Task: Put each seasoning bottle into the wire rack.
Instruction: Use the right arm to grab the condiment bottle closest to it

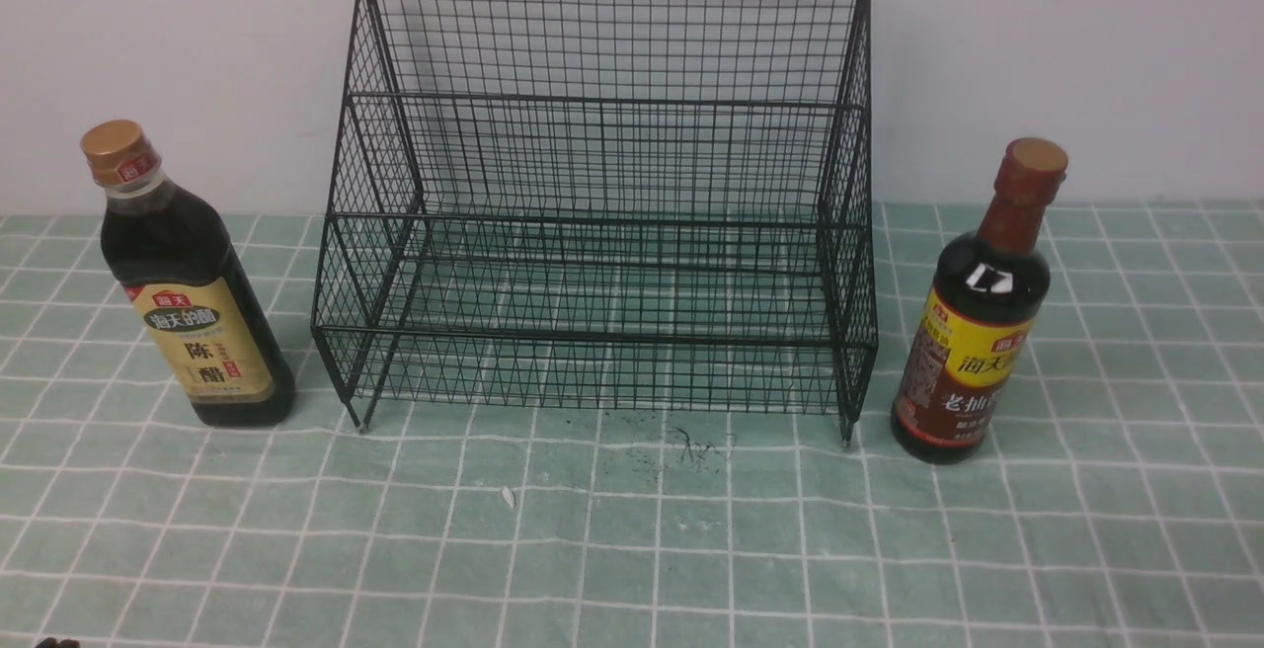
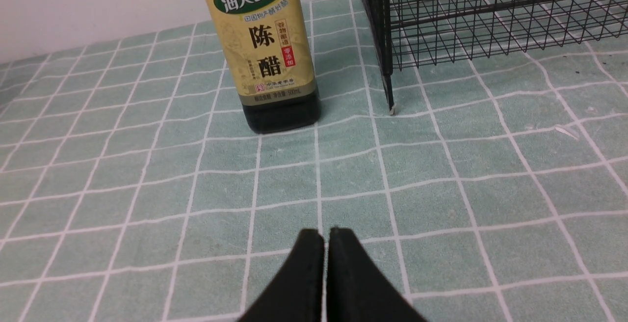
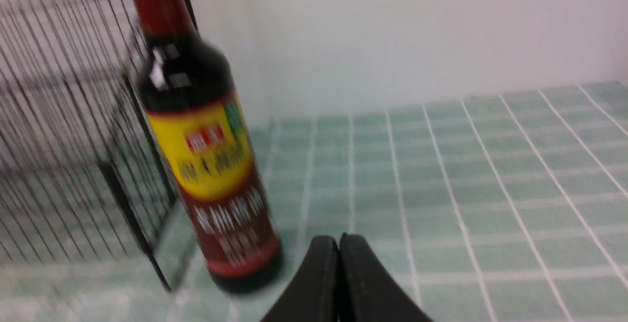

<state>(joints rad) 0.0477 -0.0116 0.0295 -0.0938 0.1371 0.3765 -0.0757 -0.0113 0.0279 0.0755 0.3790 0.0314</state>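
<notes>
Left hand point(image 2: 326, 237) and right hand point(image 3: 338, 242) are closed, holding nothing. The gold-capped bottle point(image 1: 188, 332) stands left of the wire rack point(image 1: 592, 218), the red-capped bottle point(image 1: 973, 352) right. Both look heavy and slippery; better grip the wide body.

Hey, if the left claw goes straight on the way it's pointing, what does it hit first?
Probably the gold-capped bottle: the shut left claw points just past its rack-side edge, toward the gap before the rack. Depth is unclear, so it may graze the bottle or slip by.
</notes>
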